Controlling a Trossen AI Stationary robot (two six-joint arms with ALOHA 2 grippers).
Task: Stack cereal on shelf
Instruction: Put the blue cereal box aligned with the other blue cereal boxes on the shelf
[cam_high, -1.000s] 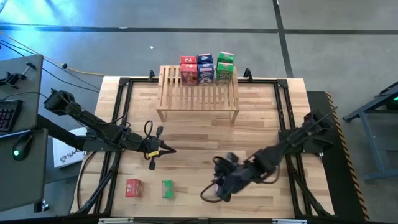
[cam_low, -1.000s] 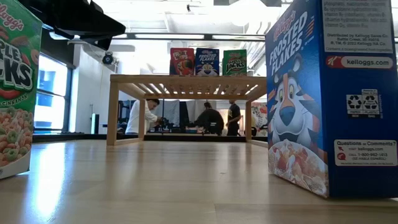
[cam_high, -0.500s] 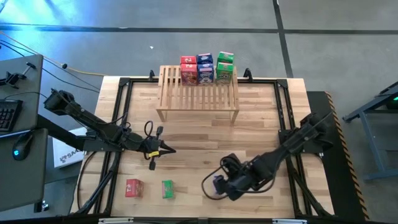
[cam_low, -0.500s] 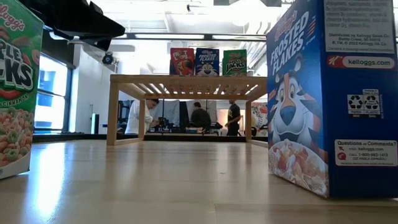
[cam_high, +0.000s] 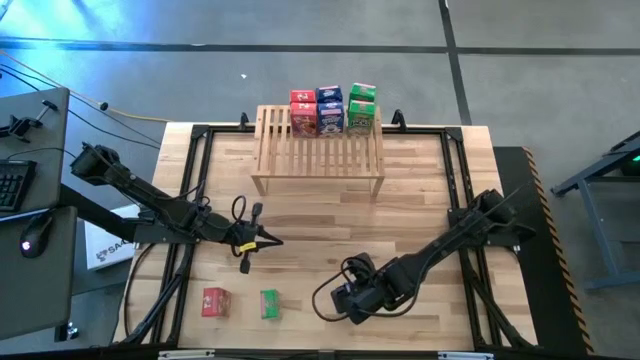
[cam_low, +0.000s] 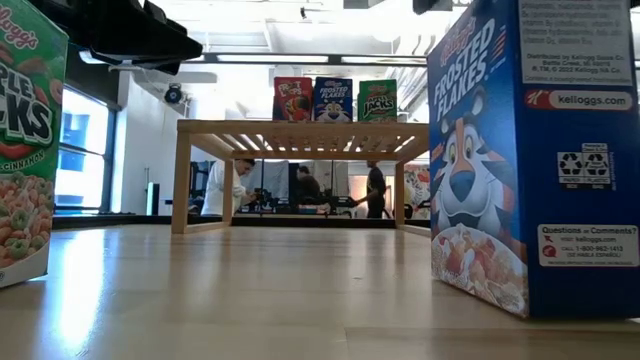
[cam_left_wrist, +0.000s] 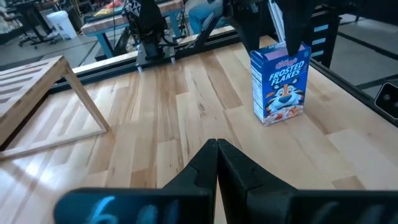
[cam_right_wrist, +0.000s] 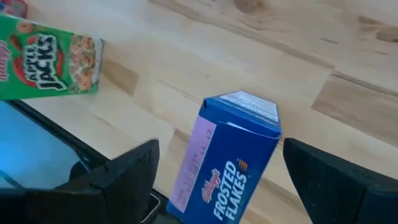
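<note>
A blue cereal box (cam_right_wrist: 233, 165) stands upright on the table near its front edge. My right gripper (cam_right_wrist: 221, 146) hangs over it, open and slanting down, one finger (cam_right_wrist: 124, 171) on each side of the box with a gap at both. Farther left along the front edge rest a green box (cam_high: 269, 303) and a red box (cam_high: 215, 301). A red box (cam_high: 303, 112), a blue box (cam_high: 329, 110) and a green box (cam_high: 361, 108) stand on the far part of the slatted wooden shelf (cam_high: 318, 155). My left gripper (cam_high: 270, 241) is shut and empty at mid-table left.
The shelf's near slats are bare. Black rails (cam_high: 455, 170) run along the table's sides. Bare wood lies between the shelf and the front boxes. In the low view people move about in the room behind the shelf (cam_low: 300, 130).
My right gripper has come down over the blue box, and its wrist has rolled. The blue box has stayed where it stood.
</note>
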